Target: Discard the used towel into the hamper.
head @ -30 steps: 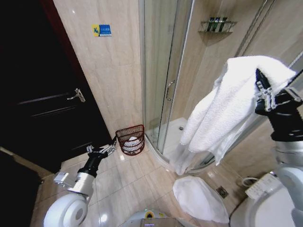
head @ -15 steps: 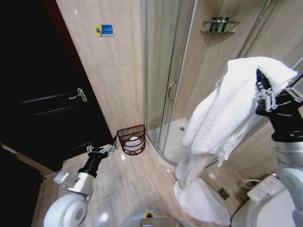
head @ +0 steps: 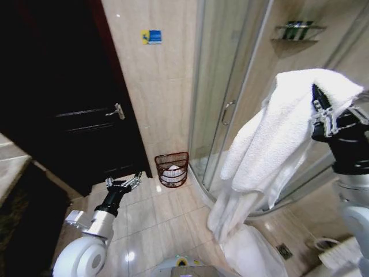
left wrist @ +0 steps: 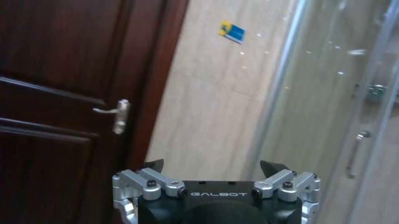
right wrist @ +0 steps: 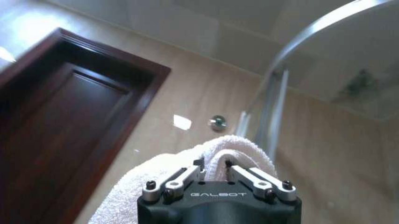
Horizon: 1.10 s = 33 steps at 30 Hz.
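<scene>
A large white towel (head: pixel 271 138) hangs from my right gripper (head: pixel 319 109), which is raised high on the right and shut on the towel's top fold. In the right wrist view the right gripper (right wrist: pixel 214 164) pinches the towel (right wrist: pixel 162 179) between its fingers. The towel's lower end dangles close to the floor. The hamper (head: pixel 172 169), a small dark red open-weave basket, stands on the floor against the wall beside the shower door, with something white inside it. My left gripper (head: pixel 124 184) is low on the left, open and empty, a short way left of the hamper. The left wrist view shows the left gripper (left wrist: pixel 212 165) facing the wall.
A dark wooden door (head: pixel 69 104) with a lever handle fills the left. A curved glass shower enclosure (head: pixel 230 98) stands right of the hamper. A white rounded object (head: pixel 253 254) lies on the floor under the towel. Beige floor tiles (head: pixel 155 219) lie open ahead.
The whole head view has swung left, so door, hamper and shower sit further right in the picture. Both arms hold their pose; the towel stays gripped.
</scene>
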{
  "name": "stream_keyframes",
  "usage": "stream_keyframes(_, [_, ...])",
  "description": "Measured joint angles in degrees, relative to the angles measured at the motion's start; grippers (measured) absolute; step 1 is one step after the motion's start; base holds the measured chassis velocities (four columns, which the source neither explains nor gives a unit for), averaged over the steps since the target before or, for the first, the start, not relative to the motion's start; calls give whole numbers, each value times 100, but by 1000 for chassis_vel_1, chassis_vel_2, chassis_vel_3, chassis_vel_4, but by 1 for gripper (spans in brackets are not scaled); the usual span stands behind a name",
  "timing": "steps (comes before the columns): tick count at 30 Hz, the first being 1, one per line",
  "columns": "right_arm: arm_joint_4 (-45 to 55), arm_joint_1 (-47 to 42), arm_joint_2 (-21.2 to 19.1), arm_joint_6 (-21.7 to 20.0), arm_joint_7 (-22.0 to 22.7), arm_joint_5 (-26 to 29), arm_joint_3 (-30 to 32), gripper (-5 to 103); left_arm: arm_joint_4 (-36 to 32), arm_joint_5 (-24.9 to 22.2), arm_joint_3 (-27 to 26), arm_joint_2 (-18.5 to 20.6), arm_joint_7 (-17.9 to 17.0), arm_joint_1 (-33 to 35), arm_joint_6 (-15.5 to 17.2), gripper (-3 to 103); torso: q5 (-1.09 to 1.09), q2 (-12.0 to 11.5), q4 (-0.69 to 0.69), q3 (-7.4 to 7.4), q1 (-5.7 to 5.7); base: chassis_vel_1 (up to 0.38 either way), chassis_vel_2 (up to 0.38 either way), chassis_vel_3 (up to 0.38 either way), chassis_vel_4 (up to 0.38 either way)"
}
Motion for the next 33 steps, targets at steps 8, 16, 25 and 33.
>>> stream_keyframes(8, [3, 22, -136, 0, -26, 38, -13, 9, 0, 0, 0, 0, 0, 0, 0, 100, 0, 0, 1, 0, 0, 119, 122, 133, 121])
stream_keyframes(16, [-71, 72, -170, 0, -65, 50, -35, 9, 0, 0, 0, 0, 0, 0, 0, 100, 1, 0, 0, 0, 0, 121, 121, 129, 125])
stream_keyframes(25, [-134, 138, -148, -15, -61, 79, -79, 9, 0, 0, 0, 0, 0, -1, 0, 100, 1, 0, -1, 0, 0, 47, 43, 48, 48])
stream_keyframes(33, [-88, 107, -42, -57, -42, 72, -71, 9, 0, 0, 0, 0, 0, -1, 0, 100, 0, 62, -1, 30, 29, 0, 0, 0, 0])
